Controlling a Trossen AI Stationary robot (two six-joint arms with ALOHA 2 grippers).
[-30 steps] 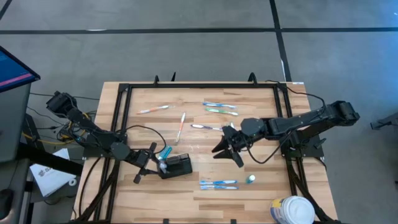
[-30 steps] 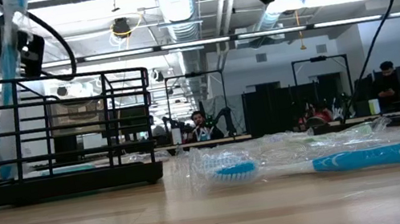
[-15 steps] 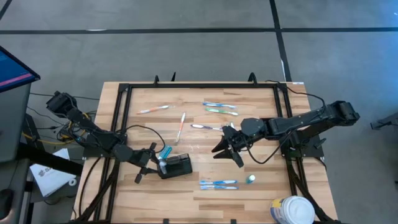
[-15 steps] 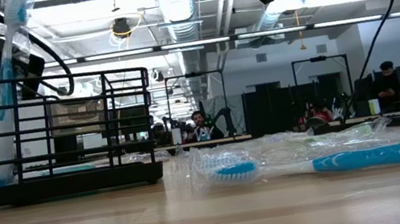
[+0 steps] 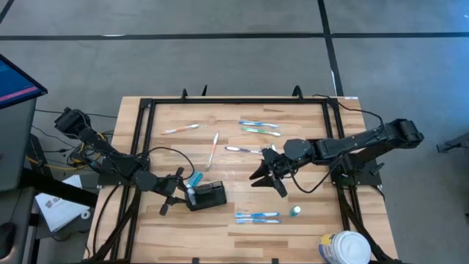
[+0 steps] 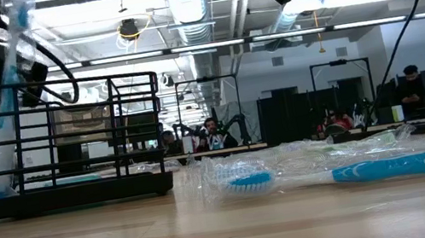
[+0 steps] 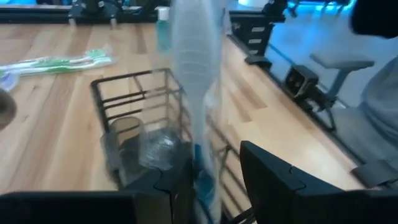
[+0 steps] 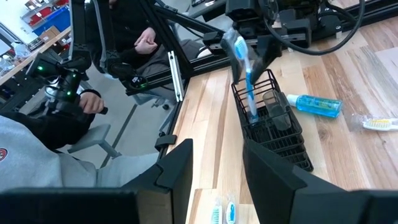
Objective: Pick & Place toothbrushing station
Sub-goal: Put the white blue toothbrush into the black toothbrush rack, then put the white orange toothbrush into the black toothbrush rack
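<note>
My left pincer [image 7: 214,180] grips a wrapped toothbrush [image 7: 196,81], its tip hidden inside the toothbrushing station [image 5: 207,196] just below. My right pincer [image 5: 268,178] hangs open, well apart.

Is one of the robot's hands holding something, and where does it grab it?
Yes. The left gripper holds a wrapped toothbrush around its middle, standing upright over the black wire holder. The right gripper holds nothing.

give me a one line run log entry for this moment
left gripper: over black wire holder, wrapped toothbrush upright between fingers, tip in holder | right gripper: waiting mid-table, open, empty
</note>
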